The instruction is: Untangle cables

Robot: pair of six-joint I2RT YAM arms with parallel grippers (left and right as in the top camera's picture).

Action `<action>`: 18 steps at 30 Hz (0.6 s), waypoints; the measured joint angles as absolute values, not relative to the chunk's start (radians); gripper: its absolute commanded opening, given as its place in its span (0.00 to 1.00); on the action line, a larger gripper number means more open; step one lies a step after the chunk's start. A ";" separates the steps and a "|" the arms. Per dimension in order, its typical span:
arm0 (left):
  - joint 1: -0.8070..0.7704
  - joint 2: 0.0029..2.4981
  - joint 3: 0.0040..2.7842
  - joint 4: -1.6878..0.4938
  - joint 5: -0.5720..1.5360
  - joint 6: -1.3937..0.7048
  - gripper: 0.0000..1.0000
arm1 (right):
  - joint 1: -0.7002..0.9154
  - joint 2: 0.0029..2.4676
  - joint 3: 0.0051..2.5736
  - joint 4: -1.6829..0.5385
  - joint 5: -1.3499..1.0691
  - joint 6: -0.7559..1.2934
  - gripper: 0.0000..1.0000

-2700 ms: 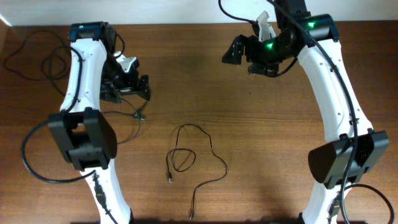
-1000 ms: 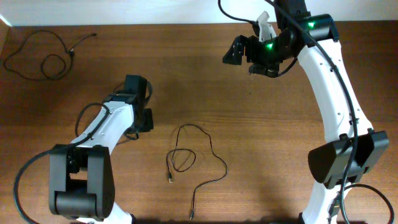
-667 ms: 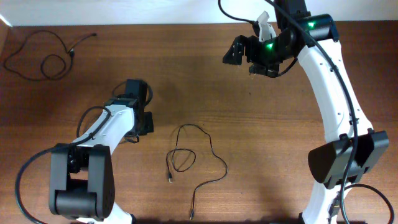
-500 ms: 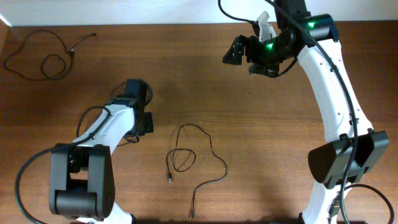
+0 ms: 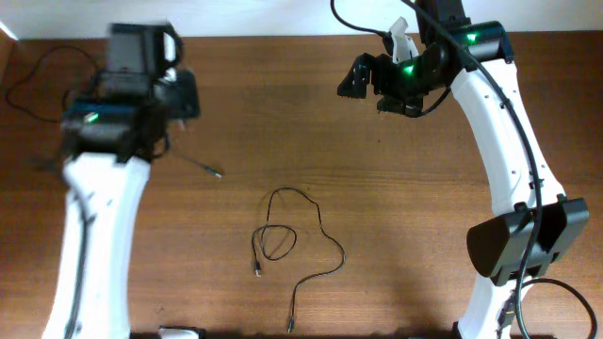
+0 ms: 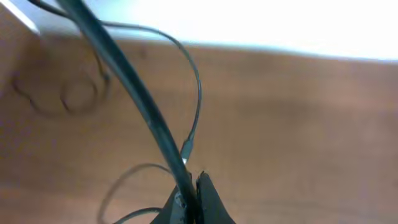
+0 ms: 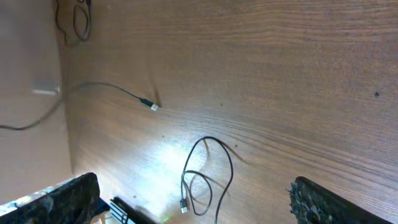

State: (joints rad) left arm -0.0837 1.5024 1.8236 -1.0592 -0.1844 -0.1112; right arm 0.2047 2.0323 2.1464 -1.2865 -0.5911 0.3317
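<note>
One black cable [image 5: 283, 235] lies in loops on the middle of the wooden table [image 5: 311, 132]; it also shows as the looped cable [image 7: 205, 174] in the right wrist view. My left gripper [image 5: 170, 113], blurred at the rear left, is shut on a second thin cable [image 5: 203, 168]. In the left wrist view the left gripper [image 6: 194, 180] pinches this cable [image 6: 143, 112], whose silvery plug [image 6: 186, 148] dangles. A third cable [image 5: 24, 89] lies at the far left, partly hidden. My right gripper [image 5: 363, 80] hangs open and holds nothing; the open right gripper [image 7: 194, 183] is high over the table.
The pale wall [image 5: 264, 17] runs along the table's far edge. Thick black wires fixed to the white arms [image 5: 513, 141] hang beside them. The held cable's plug end [image 7: 149, 104] hovers left of the looped cable.
The left gripper shut low at the table's left middle, then the arm swung up to the rear left, carrying a cable. The right arm stayed still.
</note>
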 measured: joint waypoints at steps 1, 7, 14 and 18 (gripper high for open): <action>-0.083 1.484 1.854 -1.053 -0.184 -0.105 0.00 | 0.205 2.032 2.146 -1.287 -0.591 0.332 0.98; -0.058 1.420 1.972 -0.912 -0.112 -0.093 0.00 | 0.205 2.032 2.146 -1.287 -0.591 0.332 0.98; -0.059 1.415 1.975 -0.799 0.173 -0.093 0.00 | 0.205 2.032 2.146 -1.286 -0.591 0.332 0.98; -0.059 1.427 1.975 -0.802 0.327 -0.080 0.00 | 0.205 2.032 2.146 -1.287 -0.591 0.332 0.98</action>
